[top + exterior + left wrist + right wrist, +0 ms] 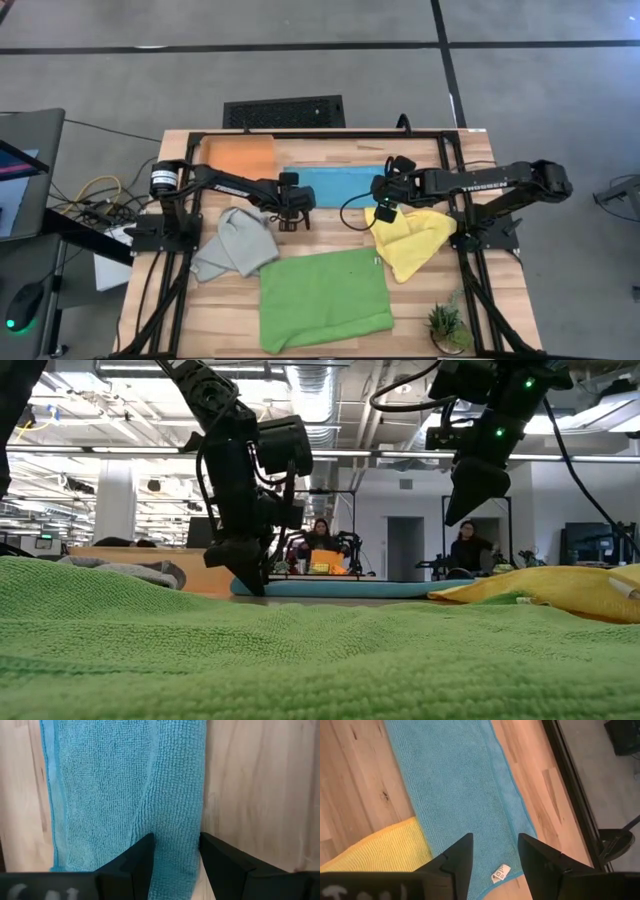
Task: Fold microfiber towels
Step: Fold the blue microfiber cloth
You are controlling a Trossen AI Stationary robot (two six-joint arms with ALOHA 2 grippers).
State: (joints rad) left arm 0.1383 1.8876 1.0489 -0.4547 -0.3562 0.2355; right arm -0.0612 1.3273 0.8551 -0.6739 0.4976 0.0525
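The turquoise towel (335, 183) lies flat as a long folded strip at the table's far middle. My left gripper (293, 220) is open and low at the strip's left end. Its fingers stand either side of the near long edge (192, 840), one over the cloth and one over bare wood. My right gripper (385, 210) is open and empty, well above the strip's right end (470, 795), where a small white tag (501, 872) shows. An orange tray stands far left, the grey (235, 243) towel lies crumpled at left, the lime green (322, 297) spread at near middle, and the yellow (410, 238) bunched at right. My left gripper points down at the turquoise towel's near long edge (192, 840), its open fingers across that edge. In the low view its fingertips (250, 585) reach down to the level of the cloth. I cannot tell whether they touch it.
A small potted plant (445, 325) stands at the near right corner. Black frame rails (470, 250) run along both sides of the wooden table. The yellow towel's edge (380, 850) lies just beside the turquoise strip under my right gripper. People sit in the room behind.
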